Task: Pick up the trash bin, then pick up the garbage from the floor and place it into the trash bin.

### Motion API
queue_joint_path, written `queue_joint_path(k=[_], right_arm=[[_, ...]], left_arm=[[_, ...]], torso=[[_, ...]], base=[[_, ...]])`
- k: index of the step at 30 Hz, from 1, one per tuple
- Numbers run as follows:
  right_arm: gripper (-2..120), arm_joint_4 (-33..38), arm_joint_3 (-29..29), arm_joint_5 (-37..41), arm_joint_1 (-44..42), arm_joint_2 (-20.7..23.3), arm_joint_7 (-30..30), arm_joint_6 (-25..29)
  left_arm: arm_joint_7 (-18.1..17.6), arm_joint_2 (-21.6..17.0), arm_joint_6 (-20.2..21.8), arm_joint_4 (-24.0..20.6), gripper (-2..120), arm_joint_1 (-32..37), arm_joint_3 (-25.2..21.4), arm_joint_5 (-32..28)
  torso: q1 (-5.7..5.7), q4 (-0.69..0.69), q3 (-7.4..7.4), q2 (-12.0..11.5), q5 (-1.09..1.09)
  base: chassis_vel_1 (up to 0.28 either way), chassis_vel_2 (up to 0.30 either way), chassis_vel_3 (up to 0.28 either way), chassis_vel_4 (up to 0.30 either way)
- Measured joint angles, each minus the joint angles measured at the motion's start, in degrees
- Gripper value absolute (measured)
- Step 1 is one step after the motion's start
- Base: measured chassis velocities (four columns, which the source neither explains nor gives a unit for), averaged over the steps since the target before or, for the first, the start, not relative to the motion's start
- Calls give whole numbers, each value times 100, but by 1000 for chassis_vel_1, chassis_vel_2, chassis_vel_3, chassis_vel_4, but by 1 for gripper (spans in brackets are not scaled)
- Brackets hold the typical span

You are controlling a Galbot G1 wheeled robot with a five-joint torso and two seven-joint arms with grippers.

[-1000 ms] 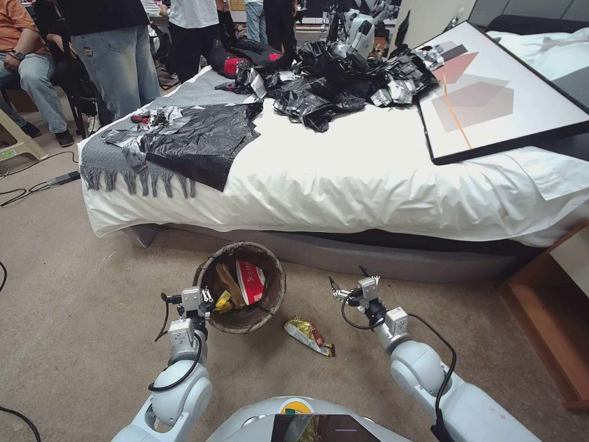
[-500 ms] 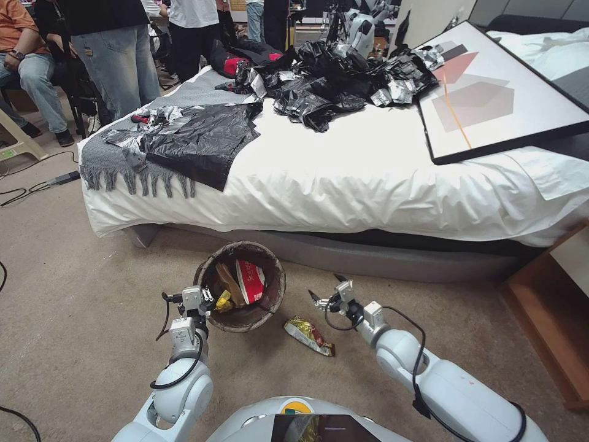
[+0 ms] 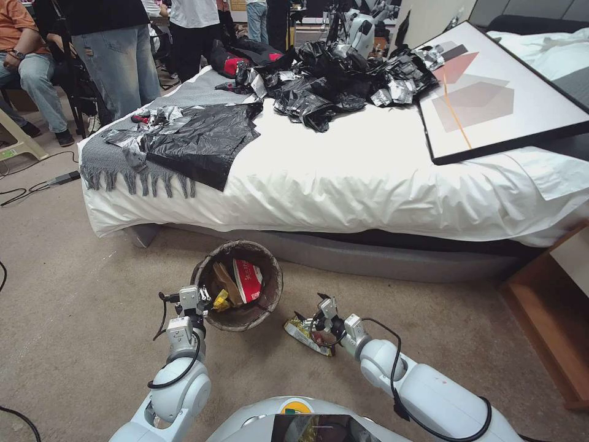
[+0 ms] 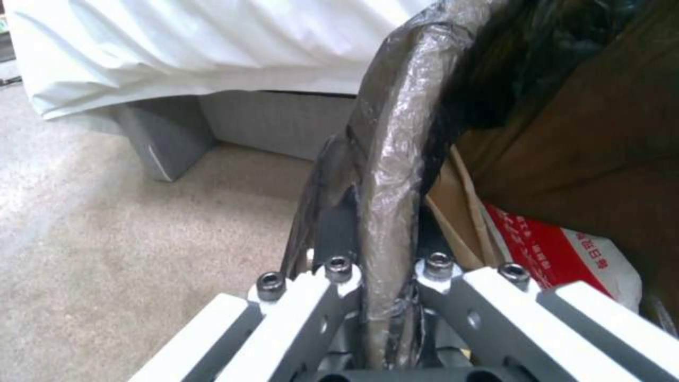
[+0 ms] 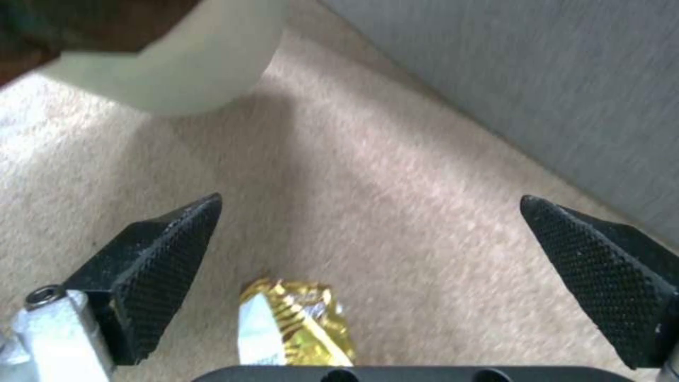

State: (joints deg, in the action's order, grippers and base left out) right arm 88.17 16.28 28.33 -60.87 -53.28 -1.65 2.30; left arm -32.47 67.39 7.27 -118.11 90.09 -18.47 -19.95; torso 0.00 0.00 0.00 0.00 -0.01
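1. Head view: the trash bin (image 3: pixel 239 288), lined with a dark bag, sits on the beige floor (image 3: pixel 73 276) at about 12 o'clock from the robot, just before a white-sheeted bed (image 3: pixel 368 178).
2. Inside it lie a brown paper bag (image 3: pixel 224 282), a red paper cup (image 3: pixel 248 279) and a yellow wrapper (image 3: pixel 221 301).
3. At the bin's 9 o'clock edge, the left gripper (image 3: pixel 199 298) is clamped on the rim; the left wrist view shows the bag-wrapped rim (image 4: pixel 389 185) pinched between its fingers.
4. At the bin's 4 o'clock, a gold and red snack wrapper (image 3: pixel 304 334) lies on the carpet, near but apart from the bin.
5. Right gripper (image 3: pixel 313 307) hangs directly over that wrapper, fingers spread wide; in the right wrist view the wrapper (image 5: pixel 297 329) lies between the black pads (image 5: pixel 163 254), untouched.
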Motion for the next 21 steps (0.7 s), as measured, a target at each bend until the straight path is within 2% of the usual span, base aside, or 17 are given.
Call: queue_joint_path(k=[21], right_arm=[[100, -1252, 126, -82, 89, -594, 440, 431]], left_arm=[[-33, 23, 0, -6, 0, -35, -17, 21]], torso=[[0, 0, 0, 0, 1]], base=[[0, 0, 0, 0]])
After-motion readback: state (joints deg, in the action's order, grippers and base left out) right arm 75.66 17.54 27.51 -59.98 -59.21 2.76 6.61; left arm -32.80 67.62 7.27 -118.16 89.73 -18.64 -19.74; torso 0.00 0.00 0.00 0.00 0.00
